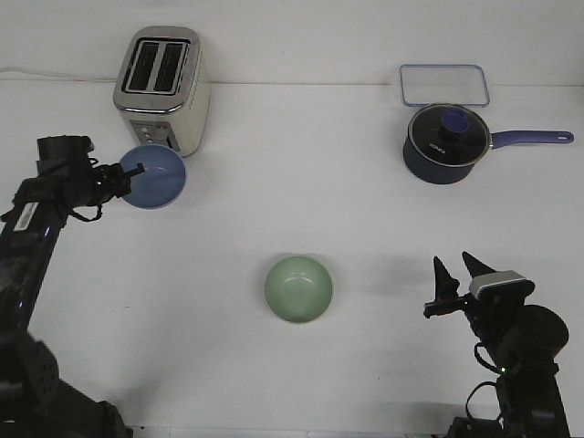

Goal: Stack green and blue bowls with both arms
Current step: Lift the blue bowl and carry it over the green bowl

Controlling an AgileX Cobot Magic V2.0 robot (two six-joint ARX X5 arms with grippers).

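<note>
The pale green bowl sits upright on the white table near the middle front. The light blue bowl is tilted and lifted off the table at the left, just in front of the toaster. My left gripper is shut on the blue bowl's rim and holds it up. My right gripper is open and empty at the front right, well to the right of the green bowl and apart from it.
A silver toaster stands at the back left, right behind the blue bowl. A dark navy saucepan with a glass lid and a long handle sits at the back right, with a clear lidded container behind it.
</note>
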